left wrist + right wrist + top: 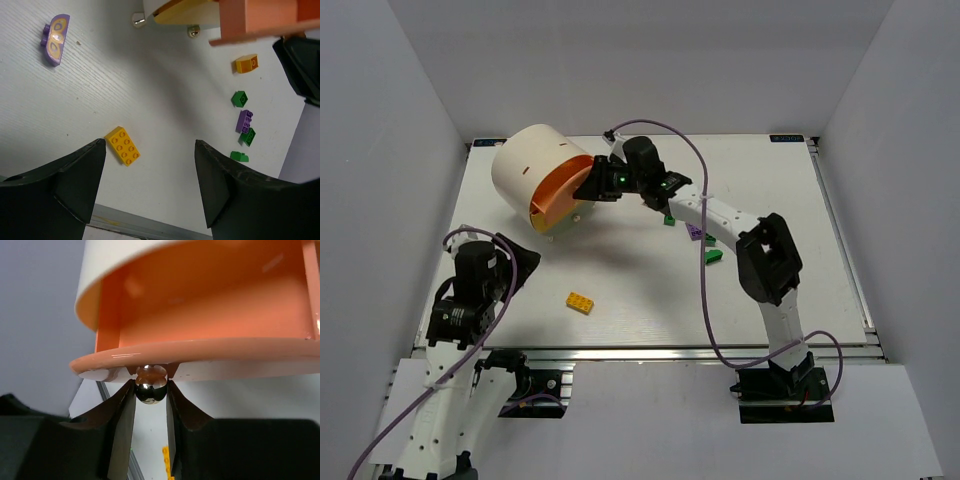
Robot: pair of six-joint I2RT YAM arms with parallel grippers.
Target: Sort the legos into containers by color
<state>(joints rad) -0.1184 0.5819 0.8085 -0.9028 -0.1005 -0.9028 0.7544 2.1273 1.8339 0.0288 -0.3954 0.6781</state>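
Note:
The cream drum [533, 163] lies at the back left with its orange drawer [563, 192] pulled out. My right gripper [151, 386] is shut on that drawer's shiny round knob [150, 392], seen from above the orange drawer [210, 315]. My left gripper [150, 150] hangs open above the table with nothing between its fingers. A yellow lego [122, 145] lies just ahead of its left finger. To the right lie an orange-yellow lego [246, 63], three green legos [240, 98] [247, 136] [239, 156] and a purple lego [244, 120].
A purple-and-yellow curved piece [55, 39] lies on the table at far left. Two more drawer knobs [138, 20] [193, 31] show under the drum. The table's metal front rail [650, 352] runs close in front of the yellow lego [581, 302].

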